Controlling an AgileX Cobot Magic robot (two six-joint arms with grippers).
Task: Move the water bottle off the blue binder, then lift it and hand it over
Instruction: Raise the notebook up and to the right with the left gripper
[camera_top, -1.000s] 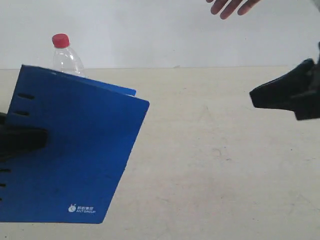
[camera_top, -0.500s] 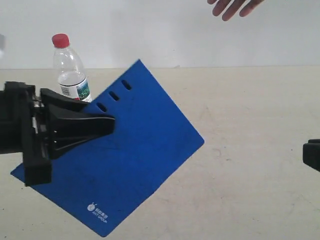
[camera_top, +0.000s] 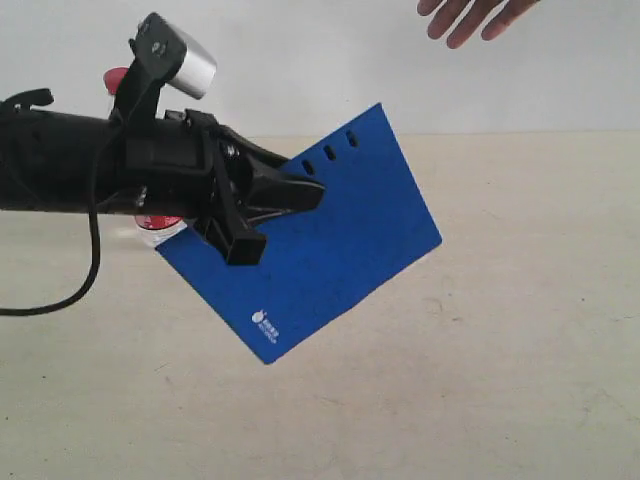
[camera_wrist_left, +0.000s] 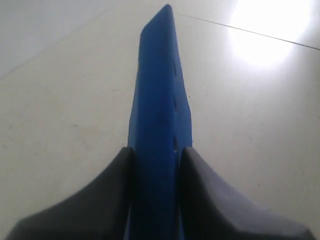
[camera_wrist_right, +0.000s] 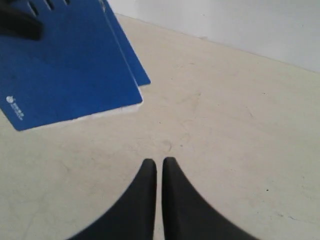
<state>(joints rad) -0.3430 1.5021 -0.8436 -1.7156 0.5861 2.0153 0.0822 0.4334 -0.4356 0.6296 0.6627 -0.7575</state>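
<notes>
My left gripper (camera_top: 300, 195) is shut on the blue binder (camera_top: 340, 235) and holds it tilted above the table, spine slots uppermost. In the left wrist view the binder (camera_wrist_left: 159, 100) runs edge-on between the fingers (camera_wrist_left: 205, 185). The water bottle stands behind the left arm, mostly hidden: only its red cap (camera_top: 114, 78) and a bit of its label (camera_top: 160, 222) show. My right gripper (camera_wrist_right: 159, 162) is shut and empty over bare table. It is out of the exterior view, and its camera sees the binder (camera_wrist_right: 65, 75) some way off.
A person's hand (camera_top: 475, 15) reaches in at the top of the exterior view. The beige table (camera_top: 500, 350) meets a white wall at the back. A black cable (camera_top: 70, 295) hangs from the left arm.
The left arm has swung to the right with the binder, which has turned. The arm now covers most of the bottle. The right gripper has left the exterior view.
</notes>
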